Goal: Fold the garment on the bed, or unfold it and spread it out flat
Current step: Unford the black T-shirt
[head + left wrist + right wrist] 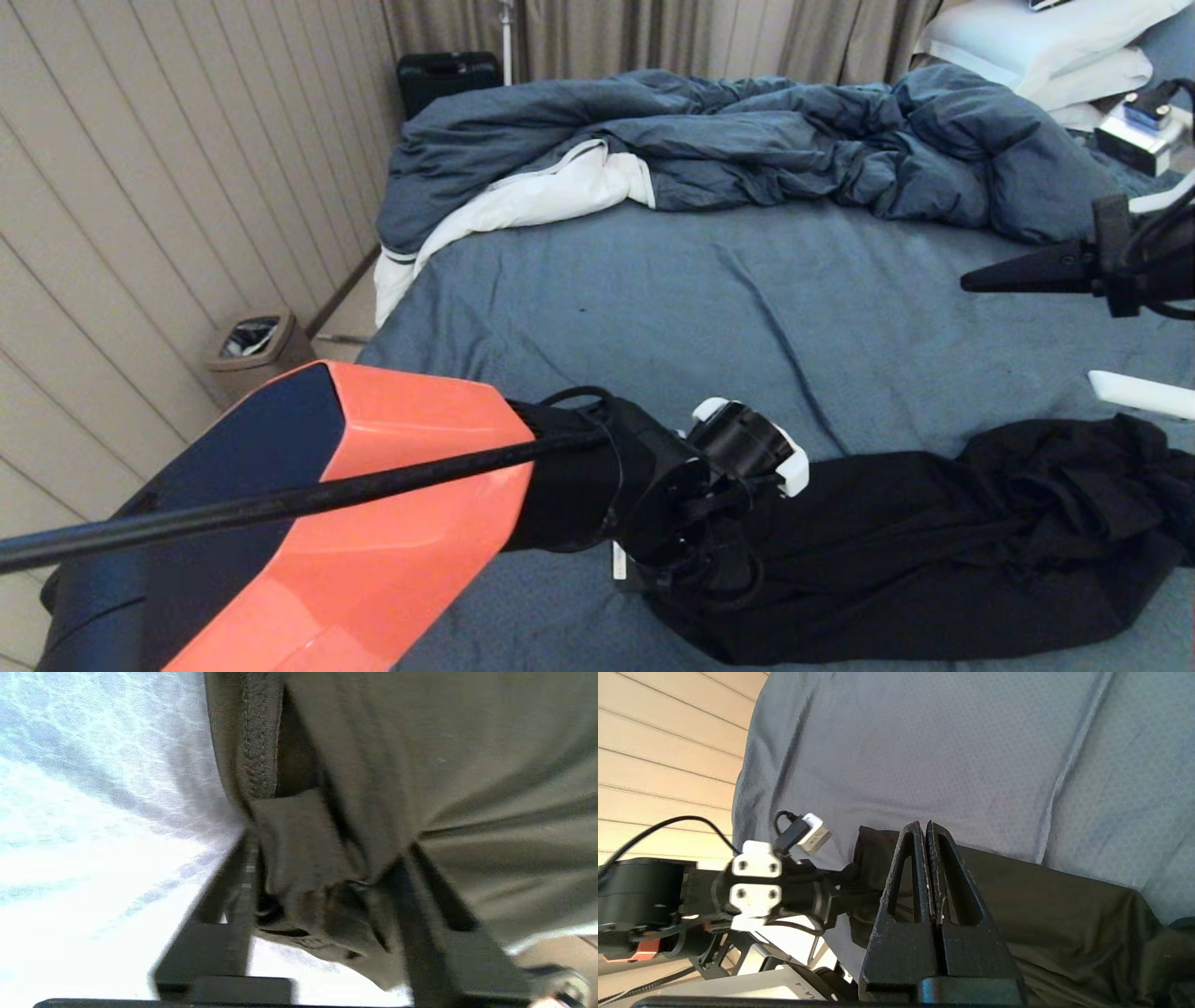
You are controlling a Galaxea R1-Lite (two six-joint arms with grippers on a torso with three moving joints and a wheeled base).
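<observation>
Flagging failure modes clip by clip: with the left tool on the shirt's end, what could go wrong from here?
1. The left tool has a thick wad of the garment between its fingers, so a pull may drag several layers together instead of opening them.
2. The garment lies in a rumpled roll near the bed's front edge; a tug could slide it off.
3. The right tool hangs shut above the sheet, anchoring nothing, so the far end may bunch further.

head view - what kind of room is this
Most likely a bedroom: a wide bed with a blue sheet, a rumpled dark-blue duvet and white pillows at its head, with curtains behind.
</observation>
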